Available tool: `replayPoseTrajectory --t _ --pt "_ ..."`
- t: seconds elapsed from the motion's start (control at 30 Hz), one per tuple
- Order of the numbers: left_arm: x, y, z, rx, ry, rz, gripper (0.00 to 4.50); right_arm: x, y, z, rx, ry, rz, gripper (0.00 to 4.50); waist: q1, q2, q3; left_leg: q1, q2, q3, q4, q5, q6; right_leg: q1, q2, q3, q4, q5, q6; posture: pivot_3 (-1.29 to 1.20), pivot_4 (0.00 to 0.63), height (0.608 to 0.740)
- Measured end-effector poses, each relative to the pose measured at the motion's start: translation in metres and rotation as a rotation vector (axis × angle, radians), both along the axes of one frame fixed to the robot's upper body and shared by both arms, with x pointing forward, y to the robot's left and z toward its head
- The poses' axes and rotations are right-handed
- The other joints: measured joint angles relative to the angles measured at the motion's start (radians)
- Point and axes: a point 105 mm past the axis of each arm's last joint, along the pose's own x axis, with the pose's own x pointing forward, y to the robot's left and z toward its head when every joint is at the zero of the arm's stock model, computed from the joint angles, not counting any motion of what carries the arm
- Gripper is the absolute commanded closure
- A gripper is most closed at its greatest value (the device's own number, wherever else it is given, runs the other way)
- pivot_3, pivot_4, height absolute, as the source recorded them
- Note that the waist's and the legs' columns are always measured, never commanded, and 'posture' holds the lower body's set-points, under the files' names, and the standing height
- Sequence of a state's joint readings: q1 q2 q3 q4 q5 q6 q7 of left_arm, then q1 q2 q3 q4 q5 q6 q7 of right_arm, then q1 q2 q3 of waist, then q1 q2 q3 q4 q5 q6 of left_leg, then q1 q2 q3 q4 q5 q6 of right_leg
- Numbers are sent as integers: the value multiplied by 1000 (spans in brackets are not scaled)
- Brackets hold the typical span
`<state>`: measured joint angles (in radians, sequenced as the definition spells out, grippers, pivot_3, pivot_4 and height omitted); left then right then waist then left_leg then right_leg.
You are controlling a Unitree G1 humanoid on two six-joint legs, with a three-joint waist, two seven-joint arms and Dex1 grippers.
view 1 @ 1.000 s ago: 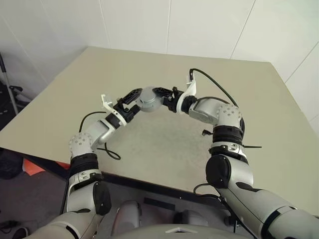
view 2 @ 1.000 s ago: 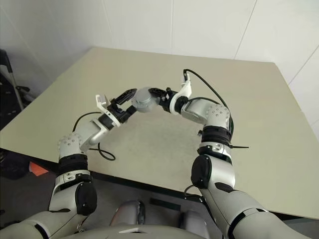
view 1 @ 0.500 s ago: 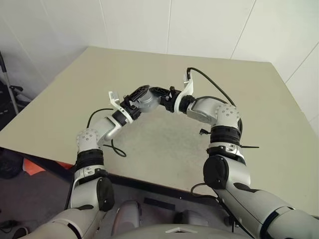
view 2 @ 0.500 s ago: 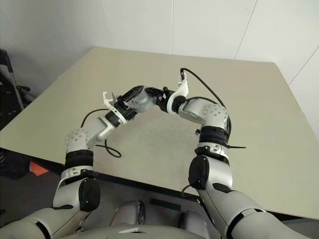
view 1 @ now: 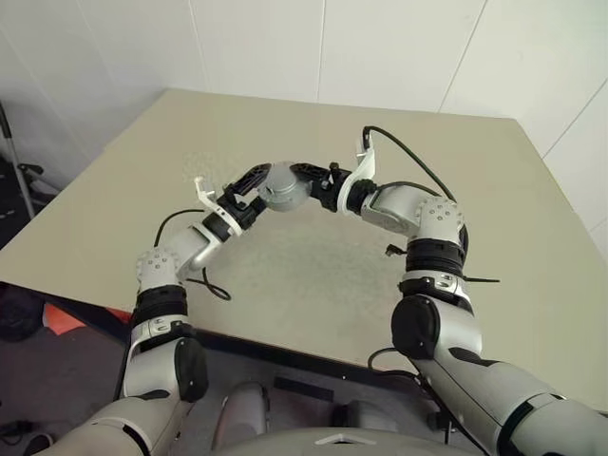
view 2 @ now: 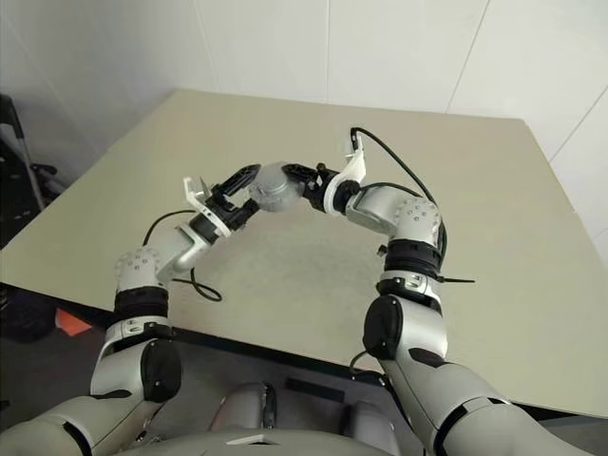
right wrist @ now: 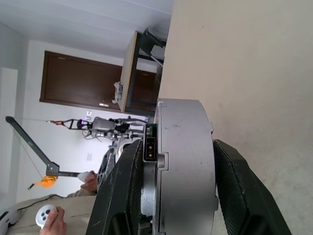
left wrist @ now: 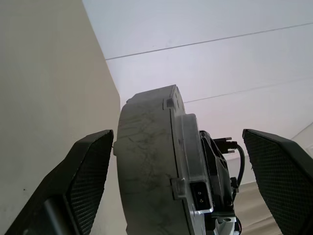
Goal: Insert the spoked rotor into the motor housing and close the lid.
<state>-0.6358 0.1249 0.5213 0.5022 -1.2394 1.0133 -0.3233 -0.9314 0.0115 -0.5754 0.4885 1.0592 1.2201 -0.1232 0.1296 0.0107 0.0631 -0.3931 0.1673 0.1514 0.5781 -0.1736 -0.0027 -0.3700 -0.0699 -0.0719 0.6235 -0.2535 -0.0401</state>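
Note:
The motor housing [view 1: 282,188], a squat round grey metal drum, hangs in the air above the beige table [view 1: 313,275], held level. My right gripper [view 1: 306,186] comes in from the right and is shut on it, one black finger pressed on each flat face [right wrist: 183,161]. From the left, my left gripper [view 1: 255,190] stands open around the same drum [left wrist: 151,171], with a clear gap beside one finger [left wrist: 279,171]. The housing looks closed from outside, and I cannot tell the lid apart from the body. The spoked rotor is out of view.
The table's front edge [view 1: 237,337] runs just before my arms, and its far edge meets a white wall. Dark gear stands on the floor at the left [view 1: 24,180]. A person's hand with a controller [right wrist: 49,220] shows beyond the table in the right wrist view.
Half a second ago my left gripper had pushed further in over the housing; it has drawn back to the left, about where it was a second ago. The right gripper and housing stayed put.

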Motion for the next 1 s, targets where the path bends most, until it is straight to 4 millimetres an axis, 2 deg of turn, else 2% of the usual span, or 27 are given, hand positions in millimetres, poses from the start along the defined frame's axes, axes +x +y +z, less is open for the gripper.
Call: replayPoseTrajectory --t 0.33,0.77,1.0 --pt "0 0 -15 9 16 -9 38 0 2 1 -2 -2 7 2462 1 0 0 0 0 0 0 0 0 0 0 0 0 0 0 0 0 740" --pt "2 -6 -7 0 -15 -33 38 0 3 1 -3 -2 10 2462 1 0 0 0 0 0 0 0 0 0 0 0 0 0 0 0 0 740" --pt "3 -9 -11 4 -3 -38 38 0 4 1 -2 -2 11 2462 1 0 0 0 0 0 0 0 0 0 0 0 0 0 0 0 0 740"
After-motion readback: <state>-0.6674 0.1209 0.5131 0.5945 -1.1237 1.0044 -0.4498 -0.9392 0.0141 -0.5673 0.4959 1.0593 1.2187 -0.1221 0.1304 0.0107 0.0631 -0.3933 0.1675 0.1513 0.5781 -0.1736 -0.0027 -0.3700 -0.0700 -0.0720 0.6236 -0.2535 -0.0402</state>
